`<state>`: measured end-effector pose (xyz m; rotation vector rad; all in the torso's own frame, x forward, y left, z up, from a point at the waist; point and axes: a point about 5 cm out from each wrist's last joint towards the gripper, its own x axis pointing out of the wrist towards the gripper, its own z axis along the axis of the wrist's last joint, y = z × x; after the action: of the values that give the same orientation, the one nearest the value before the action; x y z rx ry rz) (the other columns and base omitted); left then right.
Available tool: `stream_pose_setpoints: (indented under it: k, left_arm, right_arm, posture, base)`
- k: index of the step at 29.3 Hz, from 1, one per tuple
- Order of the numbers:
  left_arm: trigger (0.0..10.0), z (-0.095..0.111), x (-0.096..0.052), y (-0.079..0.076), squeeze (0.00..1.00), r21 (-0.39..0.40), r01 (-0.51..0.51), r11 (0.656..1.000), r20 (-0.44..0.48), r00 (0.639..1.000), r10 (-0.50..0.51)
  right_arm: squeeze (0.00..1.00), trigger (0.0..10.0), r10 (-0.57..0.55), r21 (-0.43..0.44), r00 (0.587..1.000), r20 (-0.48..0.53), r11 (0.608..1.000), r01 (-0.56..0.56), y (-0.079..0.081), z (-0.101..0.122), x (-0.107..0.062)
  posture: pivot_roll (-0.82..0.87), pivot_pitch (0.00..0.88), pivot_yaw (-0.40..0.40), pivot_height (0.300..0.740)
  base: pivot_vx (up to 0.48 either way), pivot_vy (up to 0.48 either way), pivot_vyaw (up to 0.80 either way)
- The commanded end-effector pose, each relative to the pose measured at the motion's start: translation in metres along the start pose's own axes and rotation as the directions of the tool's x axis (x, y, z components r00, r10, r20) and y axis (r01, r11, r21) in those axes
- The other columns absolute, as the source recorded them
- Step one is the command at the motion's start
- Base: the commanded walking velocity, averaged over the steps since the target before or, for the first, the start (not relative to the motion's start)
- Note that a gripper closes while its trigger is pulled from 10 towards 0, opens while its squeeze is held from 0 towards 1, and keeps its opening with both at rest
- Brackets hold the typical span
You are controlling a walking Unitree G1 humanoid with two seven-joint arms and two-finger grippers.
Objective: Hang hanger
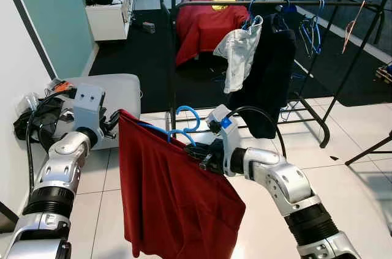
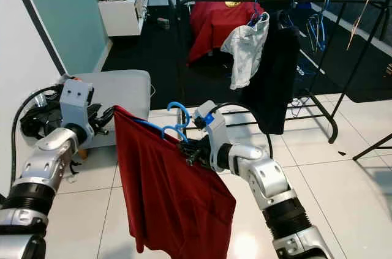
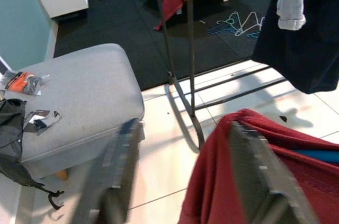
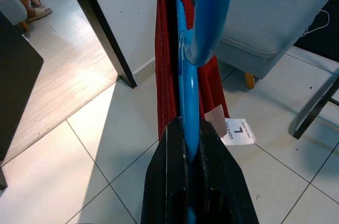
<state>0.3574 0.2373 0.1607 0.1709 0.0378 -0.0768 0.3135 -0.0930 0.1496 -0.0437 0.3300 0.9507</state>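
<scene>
Right gripper (image 4: 190, 144) is clamped on the blue hanger (image 1: 184, 125), fingers pinched tight on its arm just below the hook; right wrist view shows the blue bar running straight down between the two black fingers (image 4: 167, 171). The hanger carries a dark red garment (image 1: 174, 191), which drapes down in front of the robot, between the two arms, above the white tile floor (image 1: 355, 142). A white size tag (image 4: 233, 130) hangs off the garment near the gripper tips.

Left gripper (image 1: 112, 121) sits at the other end of the garment, at its upper left corner. Left wrist view: fingers spread apart, one finger (image 3: 259, 168) lying against the red cloth, the other off to the side over the floor. Nothing pinched between them as far as I can tell.

Black clothes rack (image 1: 269, 3) stands ahead, well apart from the hanger. On its rail: a white shirt (image 1: 240, 51), a black garment (image 1: 269, 75) just beside it, some bare blue hangers (image 1: 311, 29) further right.

Grey ottoman (image 3: 74, 102) is on the left, near the left arm, with a small packet (image 3: 21, 81) on top. Black bag with cables (image 1: 37, 118) sits beside it by the wall. A small piece of furniture with a red cloth draped over it is behind the rack.
</scene>
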Motion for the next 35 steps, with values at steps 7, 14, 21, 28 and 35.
stream_pose_setpoints:
  k: [7,14,21,28,35]
  left_arm:
    - [10.0,0.005,-0.004,0.010,0.00,-0.014,-0.020,1.000,0.008,1.000,0.020]
    - [10.0,-0.002,-0.006,-0.002,0.00,0.024,0.108,0.994,-0.046,0.993,-0.107]
    - [10.0,-0.012,-0.020,-0.031,0.87,0.034,0.441,0.897,-0.158,0.888,-0.431]
    - [10.0,-0.007,-0.014,-0.010,0.00,0.058,0.306,0.950,-0.148,0.944,-0.295]
    - [10.0,-0.036,-0.018,-0.005,0.00,-0.042,0.130,0.991,-0.301,0.944,-0.137]
  right_arm:
    - [0.00,10.0,-0.017,-0.005,1.000,0.000,1.000,0.017,-0.004,0.002,-0.003]
    - [0.00,10.0,-0.015,-0.004,1.000,-0.002,1.000,0.015,-0.004,0.001,-0.002]
    - [0.00,10.0,-0.015,-0.001,1.000,-0.007,1.000,0.015,-0.004,0.000,-0.002]
    - [0.00,10.0,-0.022,0.003,1.000,-0.007,1.000,0.022,-0.005,-0.001,-0.003]
    - [0.00,10.0,-0.268,0.115,0.958,0.103,0.960,0.256,-0.027,-0.002,-0.006]
  posture:
    - [-0.06,0.000,0.017,0.740]
    - [-0.06,0.000,0.016,0.740]
    - [-0.06,0.000,0.016,0.740]
    - [-0.06,0.000,0.017,0.740]
    - [-0.05,0.000,0.028,0.740]
  base:
    - [0.000,0.000,0.00]
    - [0.000,0.000,0.00]
    - [0.000,0.000,0.00]
    - [0.000,0.000,0.00]
    - [0.000,0.000,0.00]
